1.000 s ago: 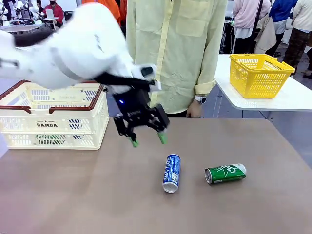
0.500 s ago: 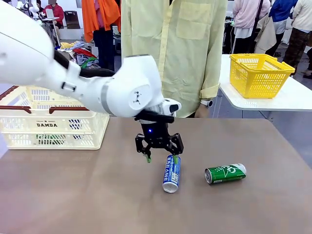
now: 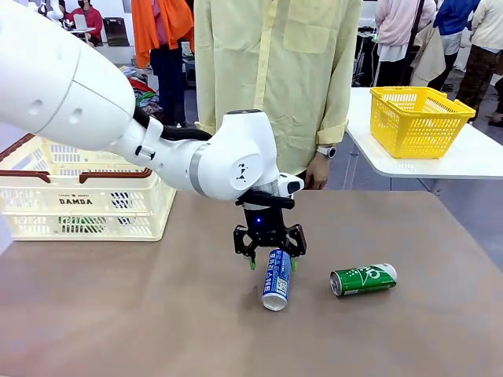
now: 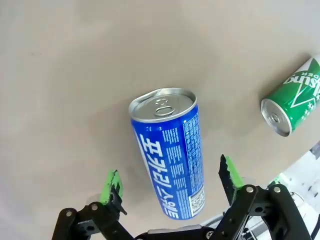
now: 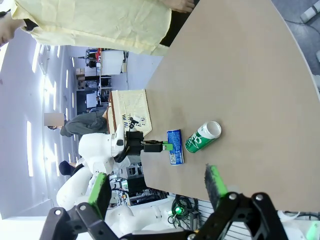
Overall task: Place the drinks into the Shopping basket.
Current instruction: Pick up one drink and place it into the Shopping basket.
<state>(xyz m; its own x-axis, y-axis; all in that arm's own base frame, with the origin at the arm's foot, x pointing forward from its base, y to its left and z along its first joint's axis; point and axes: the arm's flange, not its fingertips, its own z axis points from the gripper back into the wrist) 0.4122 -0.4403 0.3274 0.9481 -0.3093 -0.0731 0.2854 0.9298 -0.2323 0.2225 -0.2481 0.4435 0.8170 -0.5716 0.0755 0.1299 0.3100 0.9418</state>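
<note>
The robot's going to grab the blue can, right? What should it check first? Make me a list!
1. Left fingers open: ok.
2. Blue can lying between the fingers: ok.
3. Fingers low enough to squeeze it: cannot tell.
4. Green can apart from the blue can: ok.
5. Person's hand away from the cans: ok.
6. Room inside the basket: cannot tell.

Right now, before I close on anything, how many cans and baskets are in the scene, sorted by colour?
Blue can: 1
Green can: 1
Cream-white basket: 1
Yellow basket: 1
Total: 4 (2 cans, 2 baskets)
</note>
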